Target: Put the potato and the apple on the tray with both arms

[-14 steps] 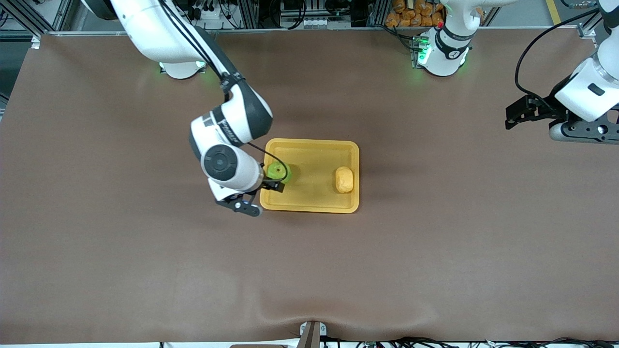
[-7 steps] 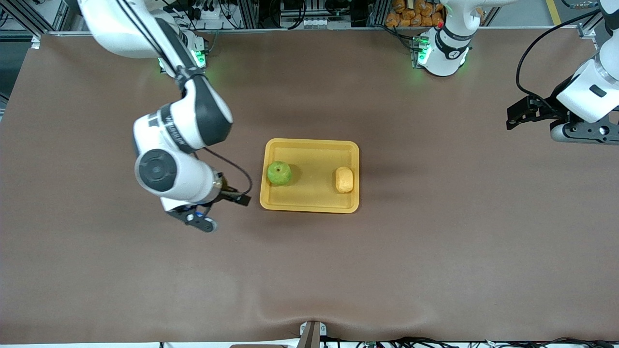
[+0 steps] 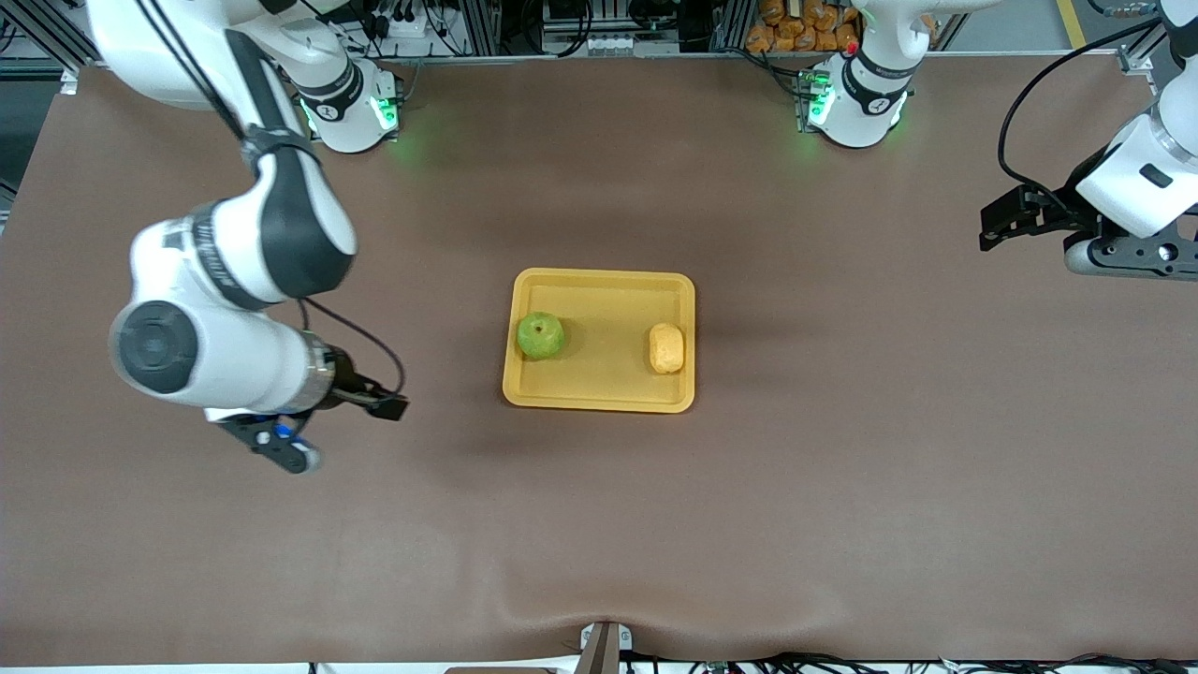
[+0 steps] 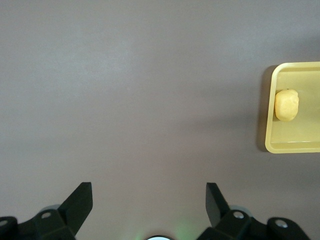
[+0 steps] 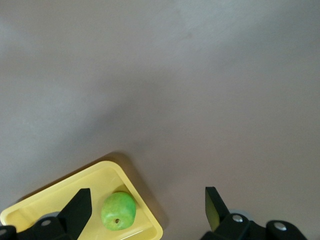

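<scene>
The yellow-orange tray [image 3: 599, 277] lies at the middle of the brown table. The green apple [image 3: 541, 335] sits in it toward the right arm's end. The yellow-tan potato [image 3: 666, 347] sits in it toward the left arm's end. My right gripper [image 3: 281, 447] is open and empty, up over bare table toward the right arm's end, apart from the tray. Its wrist view [image 5: 148, 197] shows the apple [image 5: 118, 210] in the tray's corner [image 5: 60, 187]. My left gripper [image 3: 1118, 257] is open and empty, waiting over the table's left-arm end. Its wrist view [image 4: 148, 192] shows the potato [image 4: 286, 104] in the tray [image 4: 295, 147].
The brown table mat [image 3: 842, 487] spreads wide around the tray. Racks, cables and a heap of orange-brown items [image 3: 796, 28] stand past the table's edge by the arm bases.
My right gripper has let go of the apple in the tray, risen and drawn away toward the right arm's end of the table. The left arm has barely moved.
</scene>
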